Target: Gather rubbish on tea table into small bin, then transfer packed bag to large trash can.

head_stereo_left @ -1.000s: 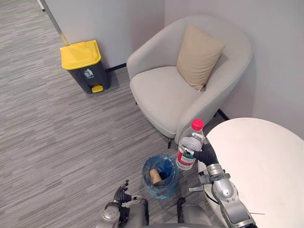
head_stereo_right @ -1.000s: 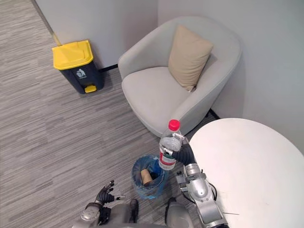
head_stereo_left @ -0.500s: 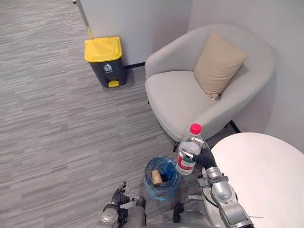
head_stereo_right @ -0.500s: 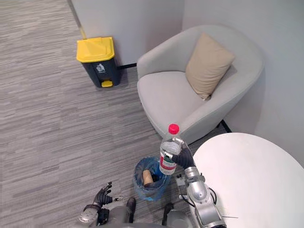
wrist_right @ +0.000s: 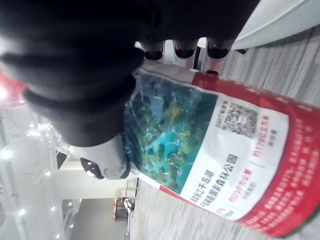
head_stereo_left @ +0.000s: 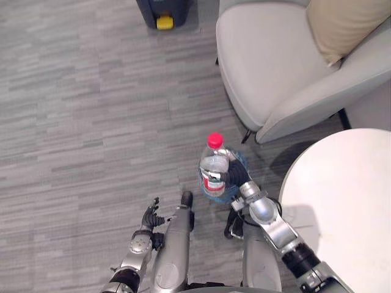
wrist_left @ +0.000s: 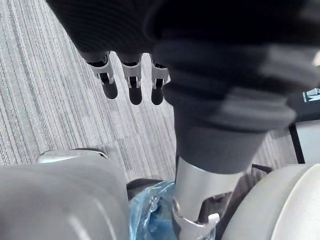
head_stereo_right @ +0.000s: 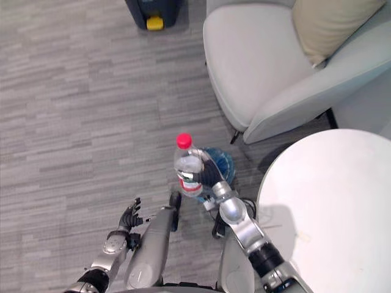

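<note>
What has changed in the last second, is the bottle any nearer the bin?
The camera tilted down, so most shifting is only the view. Against the small bin, the bottle in the right hand has gone from beside the rim to over it, as seen from above. It stays gripped, upright; nothing dropped. The left hand stays open and low.

The grey striped floor (head_stereo_left: 73,91) carries a pale armchair (head_stereo_left: 269,67); a dark trash can (head_stereo_left: 171,7) at its far edge; the blue-lined small bin (head_stereo_right: 225,163) just beside the white table (head_stereo_left: 342,201).
</note>
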Controlling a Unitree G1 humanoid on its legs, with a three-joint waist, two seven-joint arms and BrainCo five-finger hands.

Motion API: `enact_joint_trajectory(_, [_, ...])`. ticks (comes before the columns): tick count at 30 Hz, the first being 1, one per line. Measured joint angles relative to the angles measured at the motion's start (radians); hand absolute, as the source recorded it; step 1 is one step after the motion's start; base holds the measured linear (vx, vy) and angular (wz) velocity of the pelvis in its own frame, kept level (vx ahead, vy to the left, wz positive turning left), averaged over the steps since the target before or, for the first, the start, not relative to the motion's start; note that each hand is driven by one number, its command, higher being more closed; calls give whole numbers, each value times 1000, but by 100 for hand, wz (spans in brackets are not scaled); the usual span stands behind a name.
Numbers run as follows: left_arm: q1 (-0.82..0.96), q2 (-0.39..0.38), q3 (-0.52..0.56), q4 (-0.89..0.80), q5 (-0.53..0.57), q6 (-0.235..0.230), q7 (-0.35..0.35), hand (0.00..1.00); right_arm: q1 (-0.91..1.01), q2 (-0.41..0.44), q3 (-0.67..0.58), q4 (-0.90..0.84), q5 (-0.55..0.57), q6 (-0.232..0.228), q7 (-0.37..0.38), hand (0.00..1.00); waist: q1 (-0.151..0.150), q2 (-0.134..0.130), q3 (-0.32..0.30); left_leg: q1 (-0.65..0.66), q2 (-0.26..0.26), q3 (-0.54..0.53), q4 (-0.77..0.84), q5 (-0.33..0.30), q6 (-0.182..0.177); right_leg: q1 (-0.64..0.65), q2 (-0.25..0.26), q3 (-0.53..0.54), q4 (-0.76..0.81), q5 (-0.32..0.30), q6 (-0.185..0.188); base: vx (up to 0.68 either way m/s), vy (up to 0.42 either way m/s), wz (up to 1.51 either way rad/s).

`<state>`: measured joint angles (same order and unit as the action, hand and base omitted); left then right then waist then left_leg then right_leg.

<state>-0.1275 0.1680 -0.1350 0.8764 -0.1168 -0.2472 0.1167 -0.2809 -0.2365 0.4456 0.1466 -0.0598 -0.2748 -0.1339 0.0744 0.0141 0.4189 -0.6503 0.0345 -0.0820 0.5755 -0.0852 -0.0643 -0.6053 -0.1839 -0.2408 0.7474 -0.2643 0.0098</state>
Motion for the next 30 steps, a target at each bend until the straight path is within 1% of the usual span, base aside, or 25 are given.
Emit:
enact_joint_trajectory(2, [-39,-7,21,-9,-1,0,9,0,-69,22,-3,41,0,3,-24,100,0,-1,19,-80,0,9,42,-4,6,-79,-10,5,41,-2,0,-102,13,0])
enact_joint_trajectory(4, [-83,-9,25,-30,-6,-2,21,0,-141,23,-8,102,-3,11,-50,100,4,-2,43,-165,0,17,86,-7,10,-165,-15,20,83,-4,1,-95,-15,-2])
enact_joint_trajectory(6, [-115,-10,32,-60,-9,-4,32,0,-197,21,-27,147,-8,17,-80,100,11,-3,55,-246,-1,22,119,-7,12,-247,-24,24,121,-6,-2,-75,-27,1])
enact_joint_trajectory(7, [-143,-13,36,-69,-9,-5,40,0,-233,16,-51,175,-18,20,-92,100,18,-2,71,-288,-3,20,139,-7,13,-291,-25,27,145,-8,-5,-91,-44,5])
enact_joint_trajectory(9, [-170,-13,54,-88,-11,-5,43,0,-285,7,-66,210,-30,26,-114,100,22,-3,85,-345,-5,12,167,-6,13,-343,-27,25,175,-14,-12,-86,-45,10])
enact_joint_trajectory(10, [-194,-10,67,-104,-21,-10,46,0,-334,0,-88,236,-35,36,-131,100,25,-4,96,-404,-7,6,193,-6,13,-400,-29,24,205,-21,-17,-75,-38,12])
enact_joint_trajectory(14, [-218,-4,91,-114,-28,-12,64,0,-428,-31,-117,296,-69,52,-173,100,34,-5,112,-509,-8,0,240,-4,14,-509,-30,25,264,-33,-28,-46,-31,6])
enact_joint_trajectory(17, [-218,-9,95,-122,-30,-14,66,0,-461,-57,-135,342,-69,59,-197,100,48,-5,113,-564,-7,-6,255,-1,9,-566,-29,25,287,-38,-30,-10,-6,1])
enact_joint_trajectory(22, [-218,-8,95,-129,-30,-21,81,0,-510,-81,-141,429,-68,66,-209,100,48,-5,113,-608,-3,-10,261,4,3,-614,-30,24,300,-41,-31,0,0,0])
enact_joint_trajectory(27, [-218,-8,95,-131,-31,-26,82,0,-546,-80,-163,499,-66,68,-219,100,49,-5,113,-621,-3,-13,260,5,1,-625,-30,22,302,-43,-30,0,0,0])
enact_joint_trajectory(28, [-218,-8,95,-131,-31,-27,82,0,-553,-85,-164,501,-63,68,-223,0,49,-5,113,-623,-3,-13,260,5,1,-627,-30,22,302,-43,-30,0,0,0])
enact_joint_trajectory(30, [-218,-8,94,-134,-31,-28,82,0,-560,-87,-164,501,-58,68,-233,0,49,-5,113,-628,-5,-12,260,5,1,-633,-31,22,303,-43,-30,-8,17,1])
